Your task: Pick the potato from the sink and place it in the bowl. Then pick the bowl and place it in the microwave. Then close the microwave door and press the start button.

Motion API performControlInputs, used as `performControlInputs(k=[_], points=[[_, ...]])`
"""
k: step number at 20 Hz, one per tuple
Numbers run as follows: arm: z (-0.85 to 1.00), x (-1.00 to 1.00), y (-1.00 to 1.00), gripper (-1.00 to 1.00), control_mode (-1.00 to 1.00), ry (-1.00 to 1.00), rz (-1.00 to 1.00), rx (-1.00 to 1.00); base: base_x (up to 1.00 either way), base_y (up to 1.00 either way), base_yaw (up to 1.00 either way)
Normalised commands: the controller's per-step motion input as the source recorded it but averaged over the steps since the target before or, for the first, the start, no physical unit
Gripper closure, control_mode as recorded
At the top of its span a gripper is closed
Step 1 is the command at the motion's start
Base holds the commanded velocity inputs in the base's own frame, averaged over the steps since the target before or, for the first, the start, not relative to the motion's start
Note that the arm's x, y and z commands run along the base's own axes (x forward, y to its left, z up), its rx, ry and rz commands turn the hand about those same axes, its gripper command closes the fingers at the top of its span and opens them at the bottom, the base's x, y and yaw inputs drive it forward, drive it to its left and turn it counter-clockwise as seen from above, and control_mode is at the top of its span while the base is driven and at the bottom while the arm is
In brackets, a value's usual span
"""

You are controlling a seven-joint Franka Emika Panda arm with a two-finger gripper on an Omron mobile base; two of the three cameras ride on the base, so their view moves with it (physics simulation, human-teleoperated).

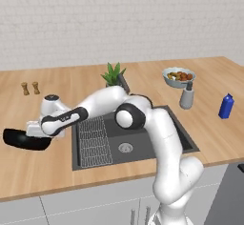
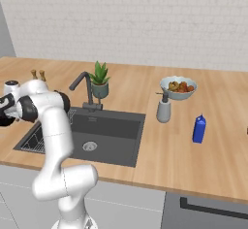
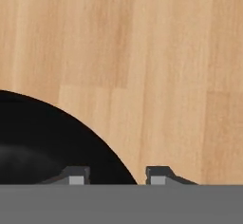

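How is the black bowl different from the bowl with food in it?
The black bowl is glossy and dark; the pale bowl is light grey-blue. The black bowl is left of the sink, held in the robot's hand; the pale bowl sits far behind it, holding colourful food. Both are round, but only the pale one is on the wooden counter.

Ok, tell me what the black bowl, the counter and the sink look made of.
Bowl: glossy black, maybe glazed ceramic or plastic; faint sheen inside.
Counter: light wood, matte; visible grain and plank seams.
Sink: dark grey, matte, possibly composite or coated metal; its drain looks steel.
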Motion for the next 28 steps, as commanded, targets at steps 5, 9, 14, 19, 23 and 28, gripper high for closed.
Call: performControlInputs(k=[5,9,14,19,23,28], points=[[-0.12,-0.10,0.15,1.00,-1.00,0.00,0.00,0.00,0.00,0.00,0.00],[0.38,-0.54,0.01,1.00,-1.00,-0.19,-0.07,-0.02,0.00,0.00,0.00],[0.49,-0.58,0.00,1.00,-1.00,-0.25,-0.14,-0.08,0.00,0.00,0.00],[0.08,-0.30,0.00,1.00,-1.00,-0.15,-0.15,-0.04,0.00,0.00,0.00],[0.25,-0.36,-0.05,1.00,-1.00,-0.08,-0.21,0.17,0.00,0.00,0.00],[0.85,-0.29,-0.19,1.00,-1.00,-0.09,-0.21,0.12,0.00,0.00,0.00]])
